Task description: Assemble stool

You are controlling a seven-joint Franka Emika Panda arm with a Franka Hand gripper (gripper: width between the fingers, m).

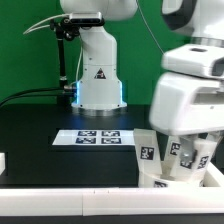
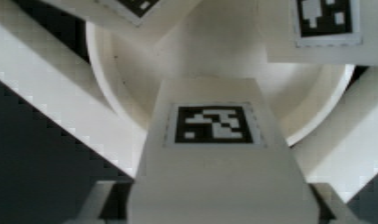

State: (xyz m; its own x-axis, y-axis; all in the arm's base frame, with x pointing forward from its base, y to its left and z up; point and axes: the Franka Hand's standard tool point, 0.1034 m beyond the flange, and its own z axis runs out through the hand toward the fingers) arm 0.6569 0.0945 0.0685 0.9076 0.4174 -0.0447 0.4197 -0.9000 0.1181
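Note:
In the wrist view a white stool leg [image 2: 214,150] with a black-and-white tag runs up between my fingers. My gripper [image 2: 218,206] is shut on it, a finger pressed against each side. Beyond it lies the round white seat [image 2: 129,70], rim towards the camera. Another tagged leg [image 2: 328,32] stands over the seat, and a third tagged piece [image 2: 133,6] shows at the frame's edge. In the exterior view my gripper [image 1: 183,140] hangs low at the right over the cluster of tagged legs [image 1: 172,155]. There the legs partly hide my fingers.
The marker board [image 1: 97,137] lies on the black table in front of the robot base [image 1: 97,78]. A long white bar [image 1: 70,202] edges the table's front, and a white block [image 1: 3,160] sits at the exterior view's left edge.

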